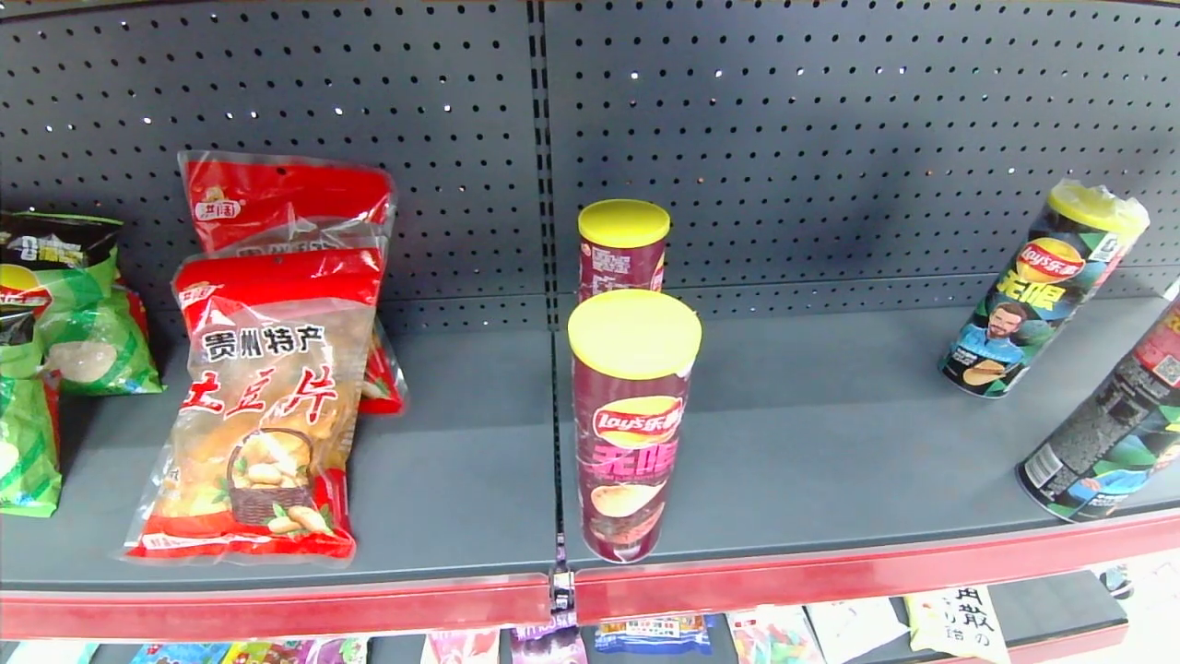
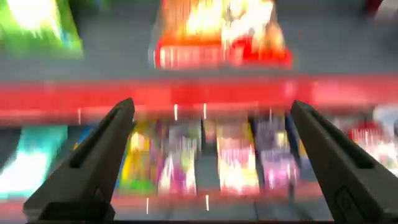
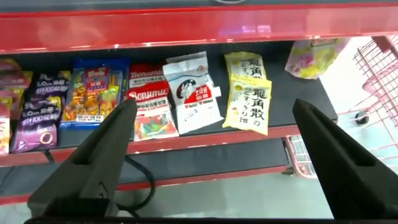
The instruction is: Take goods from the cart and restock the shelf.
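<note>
Beyond the released, empty jaws of the left gripper [image 2: 211, 165] runs the blurred red lip of the shelf [image 2: 199, 96]. Jaws of the right gripper [image 3: 211, 165], likewise released and empty, frame candy bags [image 3: 193, 93] on a lower shelf [image 3: 298, 109], with the pink cart [image 3: 379, 68] beside it. Mid-frame in the head view, a purple chip can [image 1: 631, 424] stands upright.

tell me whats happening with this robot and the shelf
The robot holds nothing: its left gripper and right gripper are both open and empty, pointed at the candy packets on the lower level. The shelf above holds red potato bags, two maroon chip cans and two dark chip cans. The pink cart stands beside the shelving.
</note>
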{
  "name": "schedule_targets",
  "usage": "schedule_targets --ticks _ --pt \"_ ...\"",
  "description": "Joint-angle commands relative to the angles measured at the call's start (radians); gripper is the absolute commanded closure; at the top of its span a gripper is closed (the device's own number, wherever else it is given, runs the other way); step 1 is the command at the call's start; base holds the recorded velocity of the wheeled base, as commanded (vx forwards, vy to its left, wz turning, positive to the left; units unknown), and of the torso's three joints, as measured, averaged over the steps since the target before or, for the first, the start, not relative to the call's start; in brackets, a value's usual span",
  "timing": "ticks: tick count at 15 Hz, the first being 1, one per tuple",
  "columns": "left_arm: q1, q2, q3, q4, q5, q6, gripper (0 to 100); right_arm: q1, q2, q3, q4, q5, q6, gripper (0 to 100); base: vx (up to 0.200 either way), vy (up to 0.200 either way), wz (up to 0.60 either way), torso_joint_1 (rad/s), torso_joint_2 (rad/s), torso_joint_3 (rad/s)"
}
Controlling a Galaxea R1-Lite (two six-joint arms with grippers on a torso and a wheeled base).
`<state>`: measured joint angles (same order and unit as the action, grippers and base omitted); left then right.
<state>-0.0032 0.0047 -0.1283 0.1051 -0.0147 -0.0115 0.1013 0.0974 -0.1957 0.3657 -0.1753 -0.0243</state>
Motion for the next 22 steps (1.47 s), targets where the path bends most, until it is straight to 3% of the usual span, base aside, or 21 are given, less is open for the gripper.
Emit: schedule_targets --ticks 1,3,5,7,12,15,16,19,22 --pt "0.0 -0.005 0.101 -0.091 -0.002 0.03 0 0.002 0.001 0.006 -0.002 0.008 -0.034 0 0.0 0.0 0.0 0.0 0.0 0.0" --pt "0.0 -0.005 0.102 -0.099 0.007 -0.002 0 0.002 -0.001 0.015 -0.03 0.043 -0.037 0 0.0 0.0 0.0 0.0 0.0 0.0" --pt "0.0 -0.005 0.102 -0.099 0.007 0.002 0 0.0 -0.001 0.068 -0.245 0.226 -0.048 0 0.0 0.0 0.0 0.0 0.0 0.0" --pt "0.0 -0.005 0.101 -0.099 -0.005 0.004 0 0.0 0.001 0.196 -0.459 0.221 -0.086 0 0.0 0.0 0.0 0.0 0.0 0.0" --pt "0.0 -0.005 0.125 -0.099 -0.018 0.016 0 0.0 0.001 0.194 -0.409 0.109 0.027 0 0.0 0.0 0.0 0.0 0.0 0.0" --pt "0.0 -0.005 0.125 -0.099 -0.016 0.011 0 0.0 0.005 0.191 -0.35 0.152 0.017 0 0.0 0.0 0.0 0.0 0.0 0.0" --pt "0.0 -0.005 0.125 -0.099 -0.016 0.011 0 -0.045 0.091 0.191 -0.353 0.154 0.009 0 0.0 0.0 0.0 0.0 0.0 0.0" --pt "0.0 -0.005 0.125 -0.099 -0.016 0.01 0 -0.15 0.004 0.193 -0.355 0.157 0.009 0 0.0 0.0 0.0 0.0 0.0 0.0" --pt "0.0 -0.005 0.125 -0.099 -0.016 0.011 0 -0.1 -0.096 0.196 -0.361 0.169 0.017 0 0.0 0.0 0.0 0.0 0.0 0.0"
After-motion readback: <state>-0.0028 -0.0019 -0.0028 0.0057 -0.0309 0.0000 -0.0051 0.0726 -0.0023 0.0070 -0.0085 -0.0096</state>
